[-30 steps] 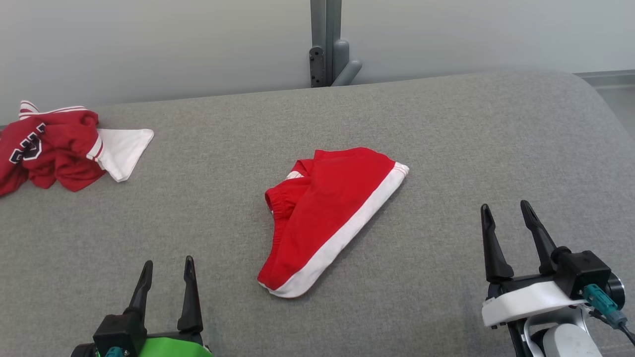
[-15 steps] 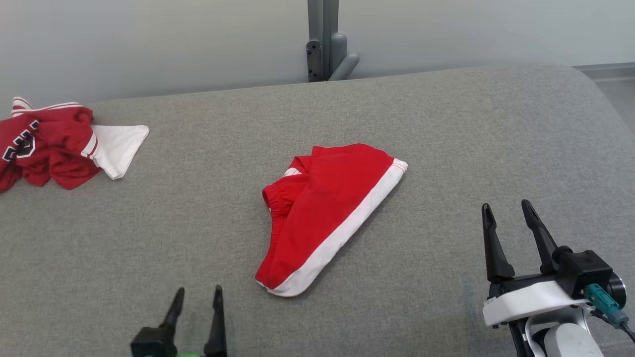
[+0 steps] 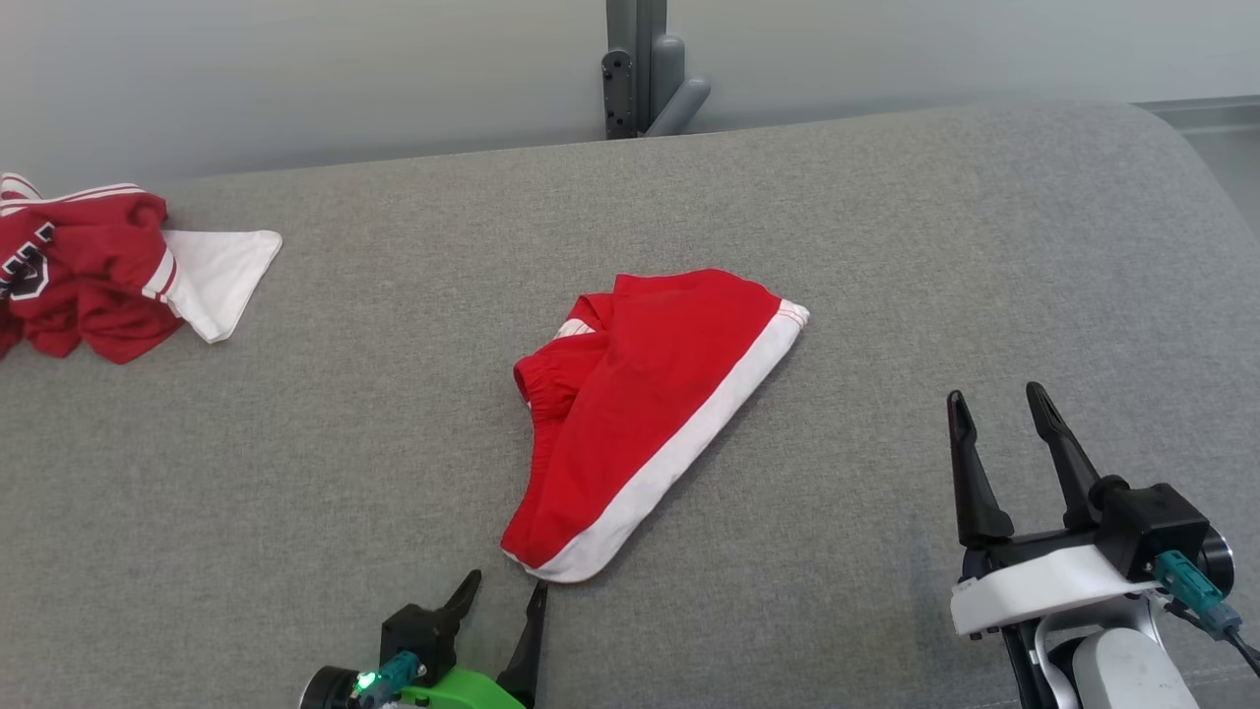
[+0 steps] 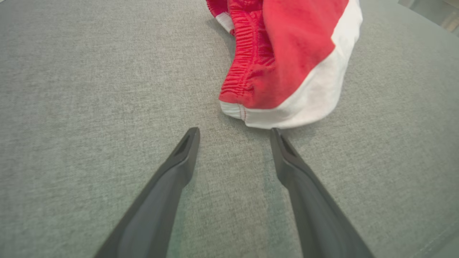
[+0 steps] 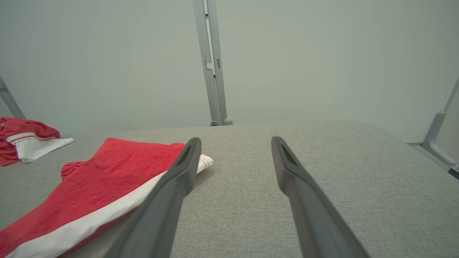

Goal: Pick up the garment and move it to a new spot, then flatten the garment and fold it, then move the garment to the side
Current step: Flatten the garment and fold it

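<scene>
Since a second ago the left gripper (image 3: 506, 583) has swung in from the lower left toward the middle. It now sits low over the grey cushion (image 3: 295, 443), its fingers spread apart and holding nothing. The whole head picture has also shifted a little, so the camera has moved too; the shorts themselves look undisturbed.

The red shorts (image 3: 650, 394) lie near the middle of the cushion. Their long axis runs on a diagonal from the near-left corner to the far-right corner, with the white band along the right-hand edge. The near corner, where the gathered waistband meets the white band, lies just ahead of the left fingertips; the left wrist view shows it just beyond the open gap and not yet touched.

The right gripper (image 3: 994, 396) stands well apart to the right, also open and empty, so the left arm is clearly the nearer. A short push forward should bring that corner between the left fingers. Another red top (image 3: 79, 276) lies far off to the left.
</scene>
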`<state>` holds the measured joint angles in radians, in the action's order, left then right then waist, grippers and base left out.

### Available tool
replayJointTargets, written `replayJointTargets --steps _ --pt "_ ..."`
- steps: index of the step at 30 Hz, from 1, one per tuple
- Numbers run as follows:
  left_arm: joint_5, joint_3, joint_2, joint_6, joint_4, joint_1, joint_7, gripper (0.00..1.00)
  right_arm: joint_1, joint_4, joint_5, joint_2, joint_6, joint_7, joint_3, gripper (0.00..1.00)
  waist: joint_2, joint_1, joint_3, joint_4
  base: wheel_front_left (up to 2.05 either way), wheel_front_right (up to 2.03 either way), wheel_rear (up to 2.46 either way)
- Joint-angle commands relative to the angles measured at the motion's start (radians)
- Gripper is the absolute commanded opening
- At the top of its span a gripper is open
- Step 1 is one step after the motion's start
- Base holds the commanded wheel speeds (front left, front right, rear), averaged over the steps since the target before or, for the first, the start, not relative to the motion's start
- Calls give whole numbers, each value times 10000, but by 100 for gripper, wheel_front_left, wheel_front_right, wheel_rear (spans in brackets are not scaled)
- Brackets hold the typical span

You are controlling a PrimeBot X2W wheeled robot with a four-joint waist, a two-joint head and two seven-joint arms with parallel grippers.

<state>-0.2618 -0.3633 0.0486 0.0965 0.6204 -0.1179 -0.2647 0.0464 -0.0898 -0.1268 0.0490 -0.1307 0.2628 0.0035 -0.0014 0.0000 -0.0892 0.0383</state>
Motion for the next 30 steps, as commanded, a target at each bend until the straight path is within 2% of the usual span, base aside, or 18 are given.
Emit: replayJointTargets --steps 1,5,11,12,13,15,16,17,18,20,21,30 --pt "-129 -75 34 -60 137 -302 2 100 107 19 39 24 -1 26 9 100 14 0 -104 82 0 0 0" --pt "-336 -312 34 -232 490 -792 2 100 207 36 52 24 -1 26 -19 100 14 0 -296 195 0 0 0" --pt "-929 -570 34 -246 801 -1120 4 100 273 49 59 24 -1 26 -23 100 14 0 -480 325 0 0 0" --pt "-1003 -630 33 -252 891 -1149 6 96 283 42 58 26 -1 26 -20 100 14 0 -498 348 0 0 0" --pt "-1121 -686 33 -239 971 -1179 7 70 304 41 57 26 -1 26 -17 100 14 0 -514 369 0 0 0" --pt "-1282 -793 33 -234 1057 -1251 15 44 333 37 56 24 -1 26 -25 100 14 0 -534 403 0 0 0" --pt "-1348 -848 27 -237 1078 -1261 16 38 340 33 55 26 -1 26 -32 100 14 0 -538 415 0 0 0" --pt "-1348 -848 27 -237 1078 -1261 16 38 340 33 55 26 -1 26 -32 100 14 0 -538 415 0 0 0" --pt "-1381 -896 23 -237 1085 -1273 16 28 344 29 54 26 -1 26 -40 100 14 0 -539 426 0 0 0" --pt "-1403 -910 30 -260 943 -1302 15 3 337 26 54 24 -1 26 -63 100 14 0 -533 434 0 0 0" --pt "-1354 -891 29 -278 834 -1288 7 0 329 27 54 24 -1 26 -74 100 14 0 -528 430 0 0 0" --pt "-952 -25 63 -356 -705 -566 3 0 118 33 52 26 -1 25 -138 100 14 0 -384 175 0 0 0"
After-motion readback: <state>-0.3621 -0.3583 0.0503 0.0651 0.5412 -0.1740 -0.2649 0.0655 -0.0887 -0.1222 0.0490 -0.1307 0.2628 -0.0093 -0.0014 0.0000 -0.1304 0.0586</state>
